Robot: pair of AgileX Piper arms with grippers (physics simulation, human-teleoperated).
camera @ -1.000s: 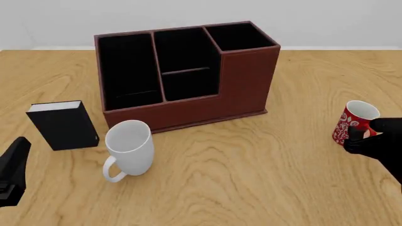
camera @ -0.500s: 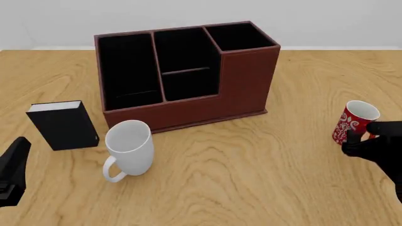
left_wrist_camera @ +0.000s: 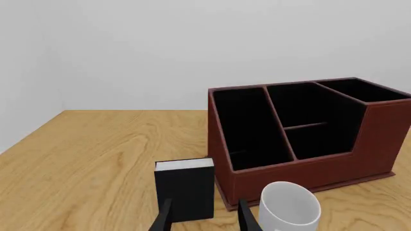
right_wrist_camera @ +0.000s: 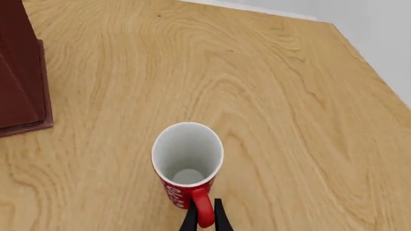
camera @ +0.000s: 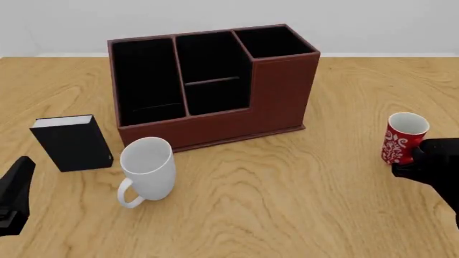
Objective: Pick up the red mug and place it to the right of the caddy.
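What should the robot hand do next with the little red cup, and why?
Probably keep the right gripper closed and lift the mug toward the back of the table. The red mug looks upright on the table, already to the right of the caddy, and the fingers are pinching its handle. Releasing now would likely not finish the job.

Both arms are black all over, with a dull look that does not shine. In the front view, the left gripper (camera: 14,196) is a dark, pointy wedge shape with a small lighter grey step near its lower end. The right gripper (camera: 430,158) looks like a lumpy black blob with rounded bumps, and a thick black part runs off behind it. In the left wrist view, the left one shows two thin, flat black fingers (left_wrist_camera: 246,219), each with a paler grey edge. In the right wrist view, the fingers (right_wrist_camera: 220,216) are two slim black strips that taper to narrow tips.
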